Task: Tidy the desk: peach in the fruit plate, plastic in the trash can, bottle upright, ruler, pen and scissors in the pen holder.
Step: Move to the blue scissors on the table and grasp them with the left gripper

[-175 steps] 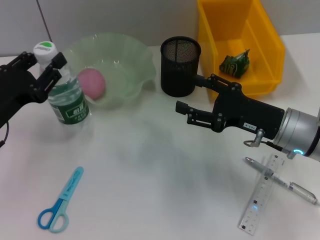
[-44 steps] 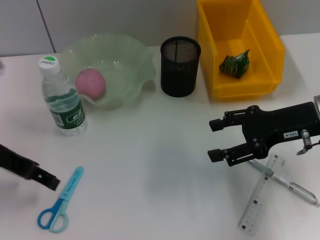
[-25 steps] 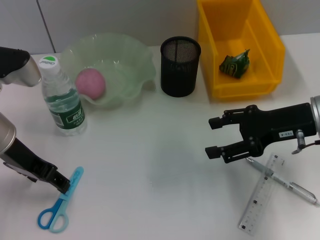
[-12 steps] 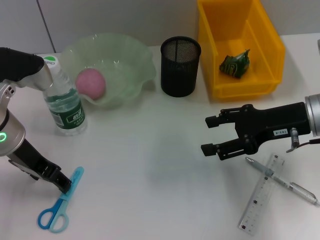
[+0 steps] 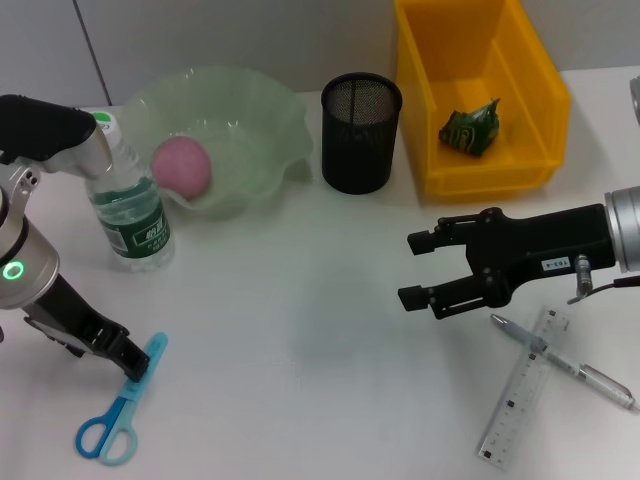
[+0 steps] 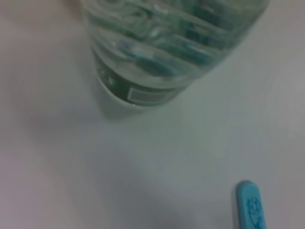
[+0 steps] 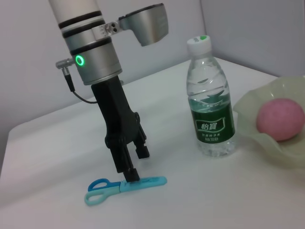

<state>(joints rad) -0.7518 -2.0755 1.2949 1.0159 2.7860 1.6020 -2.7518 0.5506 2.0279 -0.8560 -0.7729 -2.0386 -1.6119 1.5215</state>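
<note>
White table [image 5: 300, 340], most of the tidy looks done: yellow trash can [image 5: 478, 165] far beyond the right fingers holds the green plastic wrapper [image 5: 470, 128]; green fruit plate [image 5: 260, 110] holds the pink peach [image 5: 183, 165]; bottle [image 5: 128, 200] stands upright, just beyond the left fingers. Black mesh pen holder [image 5: 360, 132] sits between plate and can, nothing visible inside. Left to go: ruler, pen, scissors. Step in hand, judged: picking up the scissors. Left gripper [image 7: 132, 164] points down at the table, fingers parted, one tip touching or just over the blue scissors [image 7: 125, 186] at the blade side near the pivot, the other finger tip off to the bottle side; scissors lie flat, handles away from the bottle, not gripped. Right gripper [image 5: 425, 270] hovers over bare table, fingers open and empty, with the ruler [image 5: 520, 400] and pen [image 5: 565, 362] lying crossed just behind and to the side of them. Next move likely needs the left fingers centred so both straddle the blades, then lower and close; thin flat scissors could slip or pivot. After that carry to the holder, drop in upright.
</note>
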